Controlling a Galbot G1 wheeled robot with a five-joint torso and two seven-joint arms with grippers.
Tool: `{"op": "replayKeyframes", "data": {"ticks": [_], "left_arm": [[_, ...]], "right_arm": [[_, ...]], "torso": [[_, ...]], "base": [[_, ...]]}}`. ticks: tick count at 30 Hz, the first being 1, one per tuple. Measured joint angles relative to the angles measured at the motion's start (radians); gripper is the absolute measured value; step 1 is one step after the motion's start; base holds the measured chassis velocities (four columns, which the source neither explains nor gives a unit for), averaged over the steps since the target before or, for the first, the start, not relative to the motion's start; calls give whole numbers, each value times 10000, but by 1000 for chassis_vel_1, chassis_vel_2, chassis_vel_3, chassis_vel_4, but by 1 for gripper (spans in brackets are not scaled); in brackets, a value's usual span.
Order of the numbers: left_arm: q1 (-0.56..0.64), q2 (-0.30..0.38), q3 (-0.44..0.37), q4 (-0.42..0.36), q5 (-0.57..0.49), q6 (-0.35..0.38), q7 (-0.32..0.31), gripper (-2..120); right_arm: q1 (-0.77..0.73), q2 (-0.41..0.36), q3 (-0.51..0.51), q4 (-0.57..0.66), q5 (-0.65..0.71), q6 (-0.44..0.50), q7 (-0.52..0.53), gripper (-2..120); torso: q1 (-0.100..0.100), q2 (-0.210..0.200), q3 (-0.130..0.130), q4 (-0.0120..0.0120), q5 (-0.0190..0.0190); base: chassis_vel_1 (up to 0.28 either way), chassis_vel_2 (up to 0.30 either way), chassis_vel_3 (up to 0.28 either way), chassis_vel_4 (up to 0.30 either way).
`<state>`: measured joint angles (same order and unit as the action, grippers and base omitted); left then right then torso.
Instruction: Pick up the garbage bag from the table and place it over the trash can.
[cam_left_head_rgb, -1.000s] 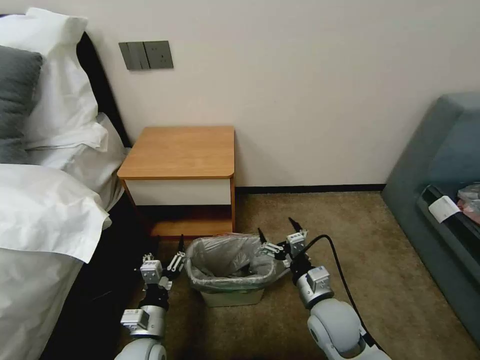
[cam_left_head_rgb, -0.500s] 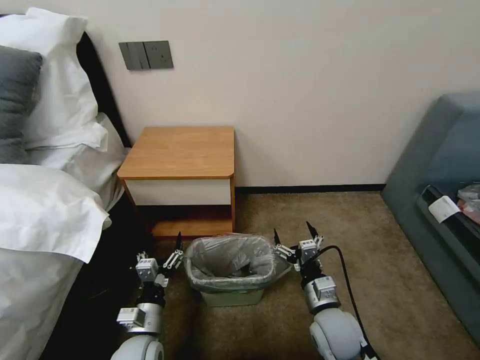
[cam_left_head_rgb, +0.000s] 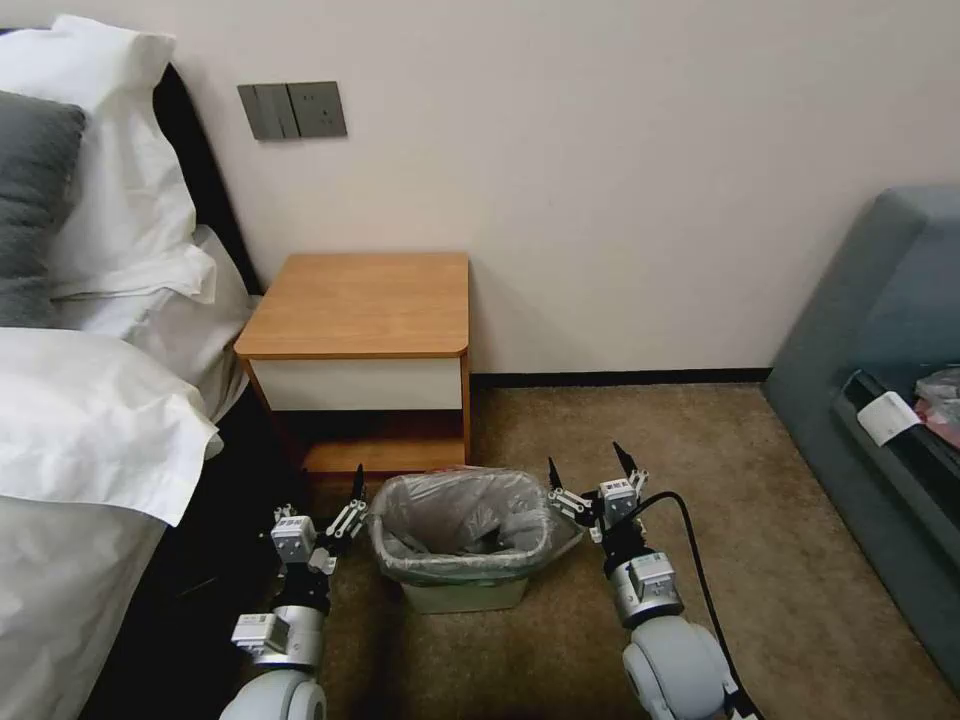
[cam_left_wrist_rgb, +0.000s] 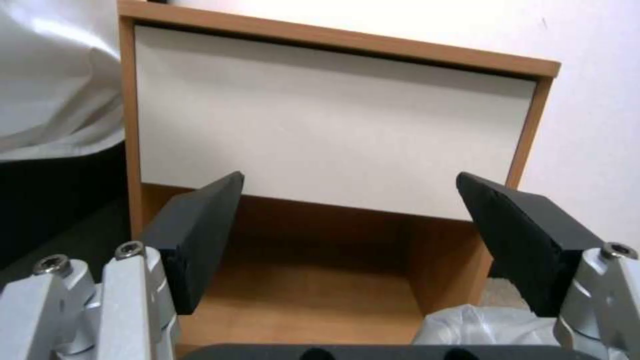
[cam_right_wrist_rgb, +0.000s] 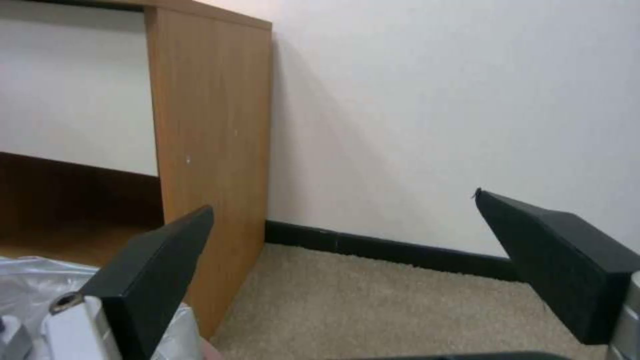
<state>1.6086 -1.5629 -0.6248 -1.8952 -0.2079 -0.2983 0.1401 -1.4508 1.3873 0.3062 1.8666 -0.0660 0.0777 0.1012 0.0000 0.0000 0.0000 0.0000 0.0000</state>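
While mouth-up, garbage bag (cam_left_head_rgb: 455, 525) lining trash can (cam_left_head_rgb: 465, 596)

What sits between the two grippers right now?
In the head view, the trash can, lined with the garbage bag, stands between the open left gripper and open right gripper.

The left claw (cam_left_wrist_rgb: 347, 235) stands wide open, its two black fingers (cam_left_wrist_rgb: 200, 235) spread far apart with nothing between them. Straight ahead is the small bedside table (cam_left_wrist_rgb: 333, 120): its white drawer front fills the middle, framed by orange-brown wood, with the open wooden shelf (cam_left_wrist_rgb: 307, 300) below it in shadow. A crinkled bit of the garbage bag (cam_left_wrist_rgb: 487, 325) shows by one finger. White bedding (cam_left_wrist_rgb: 53, 85) hangs beside the table, and a pale wall (cam_left_wrist_rgb: 593, 100) lies on its other side.
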Motion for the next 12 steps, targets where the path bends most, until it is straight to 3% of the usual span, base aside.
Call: {"op": "replayKeyframes", "data": {"ticks": [12], "left_arm": [[1,-2,1,-4,2,10,0,83]], "right_arm": [[5,-6,-7,12,11,-13,-1,100]], "torso": [[0,0,0,0,0]], "base": [[0,0,0,0]]}}
